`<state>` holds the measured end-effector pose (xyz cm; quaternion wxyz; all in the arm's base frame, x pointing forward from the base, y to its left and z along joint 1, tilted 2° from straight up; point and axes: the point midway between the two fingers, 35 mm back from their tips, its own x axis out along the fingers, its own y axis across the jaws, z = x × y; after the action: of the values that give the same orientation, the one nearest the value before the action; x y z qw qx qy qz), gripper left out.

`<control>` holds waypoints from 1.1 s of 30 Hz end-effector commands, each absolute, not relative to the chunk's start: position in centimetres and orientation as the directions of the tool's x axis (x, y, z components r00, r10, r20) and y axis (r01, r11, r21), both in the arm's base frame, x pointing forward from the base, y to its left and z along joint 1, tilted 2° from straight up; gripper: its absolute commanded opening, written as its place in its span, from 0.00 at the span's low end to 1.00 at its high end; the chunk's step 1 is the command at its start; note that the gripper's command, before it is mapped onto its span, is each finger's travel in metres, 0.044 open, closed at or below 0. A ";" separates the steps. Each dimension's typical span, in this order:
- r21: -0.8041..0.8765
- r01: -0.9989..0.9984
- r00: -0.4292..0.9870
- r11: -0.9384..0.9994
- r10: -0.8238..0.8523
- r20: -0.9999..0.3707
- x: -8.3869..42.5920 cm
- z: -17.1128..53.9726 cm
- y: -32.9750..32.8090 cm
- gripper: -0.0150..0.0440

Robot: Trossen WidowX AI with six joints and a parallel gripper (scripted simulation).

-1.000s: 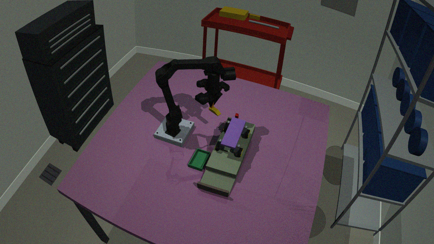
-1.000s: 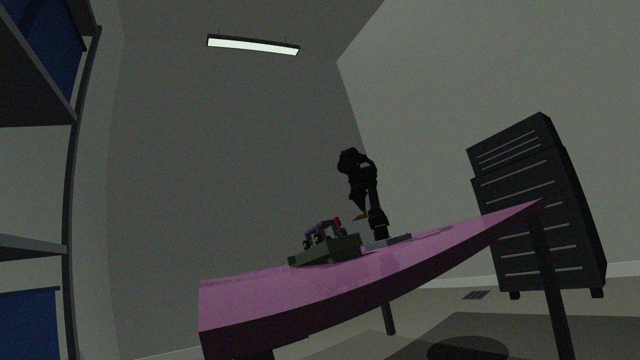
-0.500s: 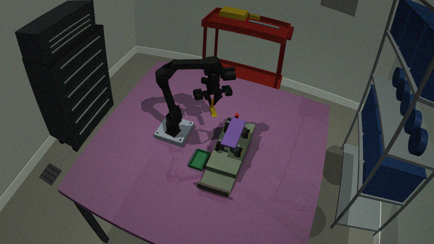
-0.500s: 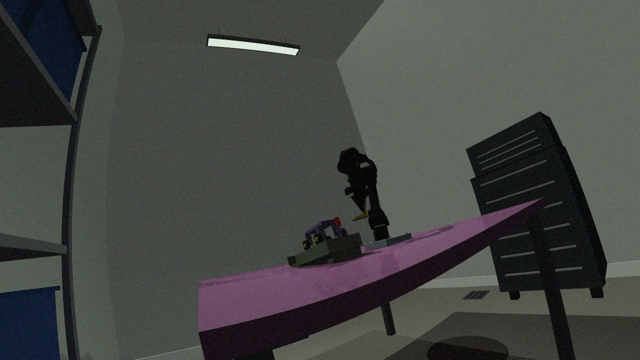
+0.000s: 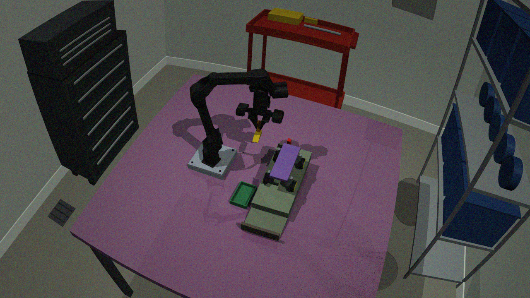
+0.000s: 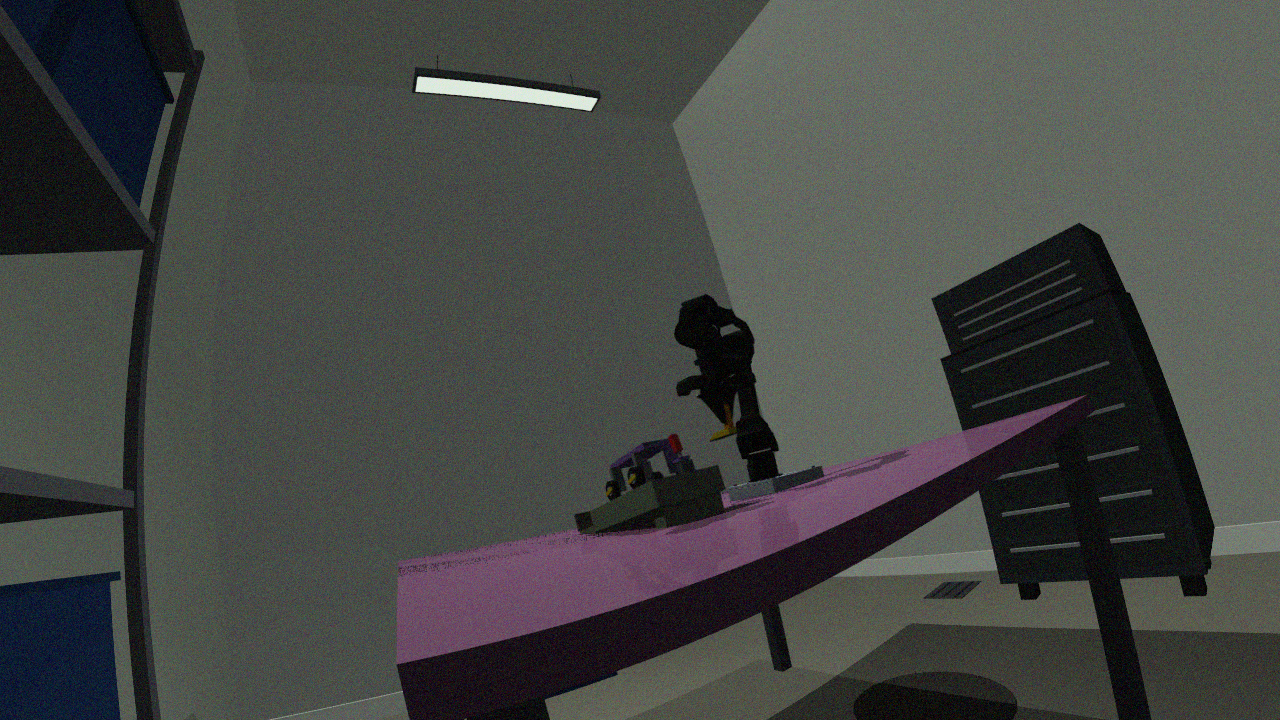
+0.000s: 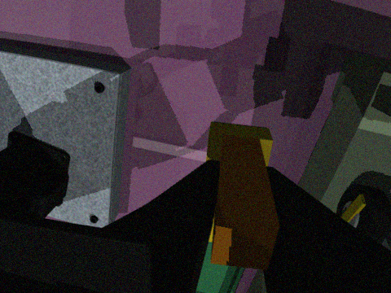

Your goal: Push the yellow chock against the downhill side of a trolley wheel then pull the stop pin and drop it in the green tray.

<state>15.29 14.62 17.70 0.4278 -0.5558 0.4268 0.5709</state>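
My gripper (image 5: 258,126) (image 6: 728,413) (image 7: 238,175) is shut on the orange handle of the yellow chock (image 5: 256,137) (image 6: 721,436) (image 7: 238,140). It holds the chock in the air, uphill and to the left of the trolley in the top view. The trolley with its purple top (image 5: 285,162) (image 6: 640,452) stands on the grey-green ramp (image 5: 275,198) (image 6: 689,497) (image 7: 346,163). The red-headed stop pin (image 5: 289,141) (image 6: 674,443) stands at the trolley's uphill end. The green tray (image 5: 243,194) (image 7: 212,273) lies beside the ramp. The chock's black base cannot be made out.
The arm's grey base plate (image 5: 207,168) (image 6: 774,484) (image 7: 90,134) is left of the ramp on the pink table (image 5: 177,237) (image 6: 537,591). A red cart (image 5: 296,37), a black tool cabinet (image 5: 81,103) (image 6: 1056,394) and a shelf rack (image 5: 437,148) stand around the table.
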 end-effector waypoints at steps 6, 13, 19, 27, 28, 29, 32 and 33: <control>0.017 -1.000 -0.017 0.025 0.017 -1.000 15.3 17.8 14.7 0.25; 0.021 -0.964 -0.017 0.265 0.018 -1.000 15.3 17.8 14.7 0.25; 0.024 -0.889 -0.017 0.458 0.018 -1.000 15.3 17.8 14.7 0.25; 0.026 -0.729 -0.017 0.684 0.019 -1.000 15.3 17.8 14.7 0.25; 0.026 -0.705 -0.017 0.709 0.019 -1.000 15.3 17.8 14.7 0.25; 0.026 -0.680 -0.017 0.733 0.019 -1.000 15.3 17.8 14.7 0.25; 0.026 -0.600 -0.017 0.800 0.020 -1.000 15.3 17.8 14.7 0.25; 0.026 -0.572 -0.017 0.820 0.020 -1.000 15.3 17.8 14.7 0.25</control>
<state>15.31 14.60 17.72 0.6602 -0.2362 0.6676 0.2502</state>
